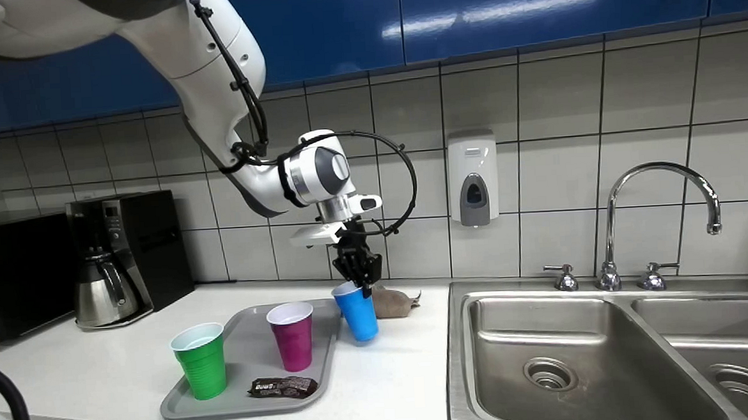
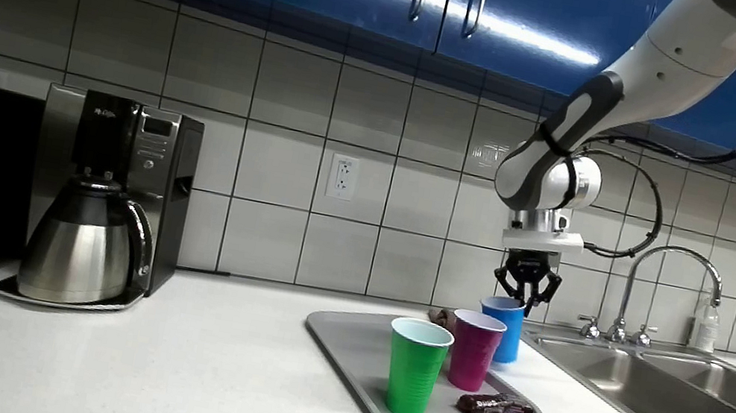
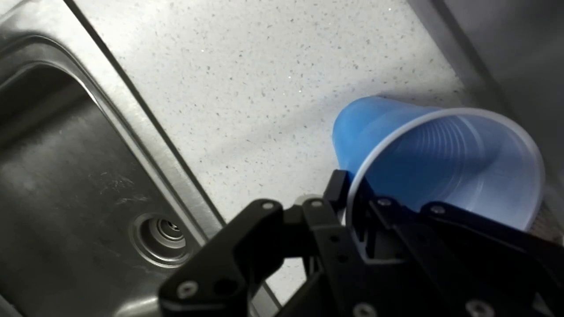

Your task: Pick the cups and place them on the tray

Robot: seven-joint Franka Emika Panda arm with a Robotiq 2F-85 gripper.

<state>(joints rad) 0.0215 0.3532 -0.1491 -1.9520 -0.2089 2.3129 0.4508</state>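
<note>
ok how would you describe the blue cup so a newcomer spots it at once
Find the steel sink, then the grey tray on the same counter. Between the two, the gripper holds the blue cup. The green cup and the magenta cup stand on the tray; this one is off it, and the only blue one.

Blurred pale script on the black front of the coffee maker (image 2: 149,183), near the back edge of the bench (image 2: 195,373), looks like "Mr. Coffee". On the dark wrapper (image 1: 284,387) near a front corner of the tray (image 1: 253,351), light lettering is too unclear to read. Fine marks on the outlet plate (image 2: 342,177) are too small.
</note>
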